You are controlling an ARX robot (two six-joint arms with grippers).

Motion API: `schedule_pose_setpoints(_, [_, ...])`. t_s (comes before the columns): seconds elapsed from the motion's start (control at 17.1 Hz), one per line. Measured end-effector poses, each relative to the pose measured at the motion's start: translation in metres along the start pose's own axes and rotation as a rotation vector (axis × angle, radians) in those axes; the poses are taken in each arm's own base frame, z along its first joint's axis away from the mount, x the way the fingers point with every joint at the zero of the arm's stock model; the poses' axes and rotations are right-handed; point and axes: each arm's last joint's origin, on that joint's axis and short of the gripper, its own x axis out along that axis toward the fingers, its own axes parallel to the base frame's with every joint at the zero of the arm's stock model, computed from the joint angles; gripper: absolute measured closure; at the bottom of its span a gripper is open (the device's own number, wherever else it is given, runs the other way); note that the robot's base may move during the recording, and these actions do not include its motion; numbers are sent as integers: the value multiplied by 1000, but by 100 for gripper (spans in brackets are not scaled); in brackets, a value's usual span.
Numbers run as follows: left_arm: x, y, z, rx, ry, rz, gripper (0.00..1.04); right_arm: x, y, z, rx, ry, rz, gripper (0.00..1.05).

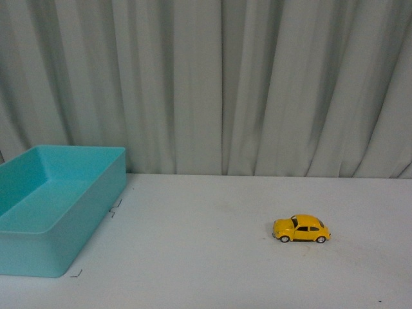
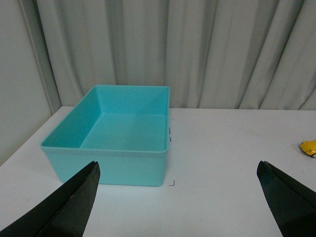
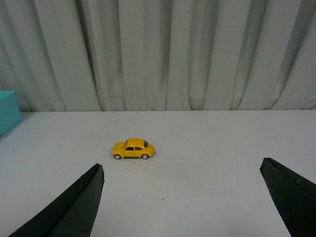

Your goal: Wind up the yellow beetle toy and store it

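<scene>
The small glossy yellow beetle-shaped toy car (image 3: 134, 148) stands on its wheels on the white tabletop (image 1: 212, 257), ahead of the right gripper (image 3: 181, 165) and apart from it, offset toward the bin-side finger; that gripper and the left gripper (image 2: 178, 164) are both spread wide, holding nothing. The car's long axis runs across the right gripper's gap (broadside to it); the left gripper faces the rectangular turquoise plastic bin (image 2: 106, 150), the car well off to its side, so the right arm looks nearer for the pick.
</scene>
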Motion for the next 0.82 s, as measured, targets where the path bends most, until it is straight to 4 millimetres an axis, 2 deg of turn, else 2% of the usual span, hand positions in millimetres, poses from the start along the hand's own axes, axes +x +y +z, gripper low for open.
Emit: schedule_pose_setpoints(0.82, [0, 0, 0, 0, 0, 0, 7, 0, 0, 0, 0, 0, 0, 7])
